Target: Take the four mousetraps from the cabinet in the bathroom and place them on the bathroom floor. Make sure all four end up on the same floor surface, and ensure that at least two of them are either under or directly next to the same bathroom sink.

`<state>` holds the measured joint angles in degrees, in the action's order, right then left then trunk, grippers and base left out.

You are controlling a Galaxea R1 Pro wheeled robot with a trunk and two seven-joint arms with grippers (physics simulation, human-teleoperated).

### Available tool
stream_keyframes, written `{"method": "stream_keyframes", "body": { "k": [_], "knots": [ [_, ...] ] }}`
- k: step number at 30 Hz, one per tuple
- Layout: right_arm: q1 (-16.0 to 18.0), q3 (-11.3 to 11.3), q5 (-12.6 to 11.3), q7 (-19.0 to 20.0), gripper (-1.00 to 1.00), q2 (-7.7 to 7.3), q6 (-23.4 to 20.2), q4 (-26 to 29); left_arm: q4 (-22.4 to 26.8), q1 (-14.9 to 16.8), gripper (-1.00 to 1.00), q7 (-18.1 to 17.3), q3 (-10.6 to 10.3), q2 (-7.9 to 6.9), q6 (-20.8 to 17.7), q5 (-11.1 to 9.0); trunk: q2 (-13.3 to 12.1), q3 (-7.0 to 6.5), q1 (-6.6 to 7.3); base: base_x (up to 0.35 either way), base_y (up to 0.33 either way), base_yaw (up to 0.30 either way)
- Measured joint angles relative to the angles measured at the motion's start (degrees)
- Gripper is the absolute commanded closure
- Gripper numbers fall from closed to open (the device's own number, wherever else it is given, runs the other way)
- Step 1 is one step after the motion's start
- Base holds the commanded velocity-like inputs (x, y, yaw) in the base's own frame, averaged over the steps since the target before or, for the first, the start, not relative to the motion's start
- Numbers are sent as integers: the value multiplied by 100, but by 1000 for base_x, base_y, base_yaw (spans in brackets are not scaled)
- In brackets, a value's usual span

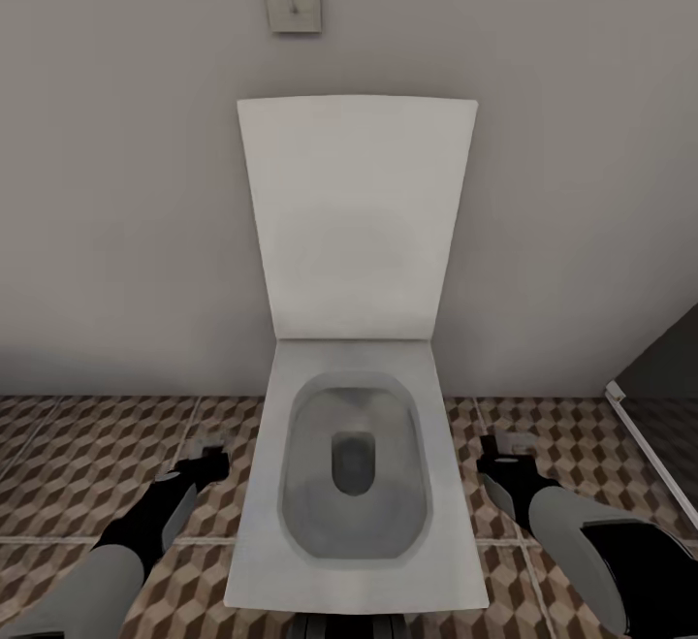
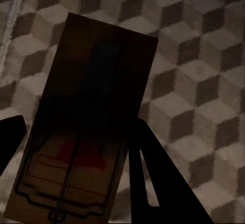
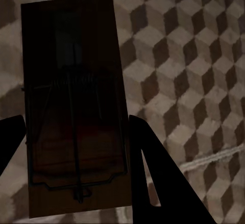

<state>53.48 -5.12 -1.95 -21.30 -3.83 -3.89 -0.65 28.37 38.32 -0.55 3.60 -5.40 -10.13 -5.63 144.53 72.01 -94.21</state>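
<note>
Left gripper (image 1: pixel 208 460): low over floor at left of toilet, arm reaching forward; in left wrist view, dark fingers (image 2: pixel 163 183) either side of a trap, jaws closed down to board width, gripping it.
Left mousetrap (image 2: pixel 87 127): flat tan-brown board, wire bar and spring on top, reddish patch near the finger end; held between left fingers, tilted against the tile pattern, above floor; touching floor or not, cannot tell.
Bathroom floor (image 1: pixel 87 464): brown, beige and white cube-pattern tiles, pale grout lines; runs both sides of toilet up to wall.
Toilet (image 1: pixel 354 484): white, squared, centre of head view, between the two arms; bowl open, dark drain in middle.
Toilet lid (image 1: pixel 357 222): raised, leaning back against wall.
Wall (image 1: pixel 116 183): plain grey, behind toilet.
Wall plate (image 1: pixel 294 9): small square fitting, high on wall above lid.
Right gripper (image 1: pixel 504 460): low over floor at right of toilet; in right wrist view, dark fingers (image 3: pixel 158 178) flanking a second trap, jaws narrowed onto its long edges, holding it.
Right mousetrap (image 3: pixel 74 106): very dark brown board, wire frame and coil visible; clamped in right fingers, over tiles near a grout line.
Dark panel (image 1: pixel 664 367): far right edge, white-trimmed, standing on floor; what it is, cannot tell.
</note>
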Motion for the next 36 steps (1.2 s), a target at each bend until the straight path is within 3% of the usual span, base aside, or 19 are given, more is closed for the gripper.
{"method": "stream_keyframes", "body": {
  "k": [4,10,16,36],
  "knots": [
    [19,-4,5,85,100,21,65,-81,-340,0,100,1,2,-81,127,20,0,0,0,0,0,0],
    [24,-1,2,218,100,37,84,-102,-920,0,100,0,-2,-122,658,23,0,0,0,0,0,0],
    [-20,1,3,353,100,39,89,-104,-1155,0,100,4,-12,-128,759,22,0,0,0,0,0,0],
    [-968,-1,2,653,100,3,378,-97,-1556,-1,100,5,-16,-68,988,29,0,0,0,0,0,0]
  ]
}}
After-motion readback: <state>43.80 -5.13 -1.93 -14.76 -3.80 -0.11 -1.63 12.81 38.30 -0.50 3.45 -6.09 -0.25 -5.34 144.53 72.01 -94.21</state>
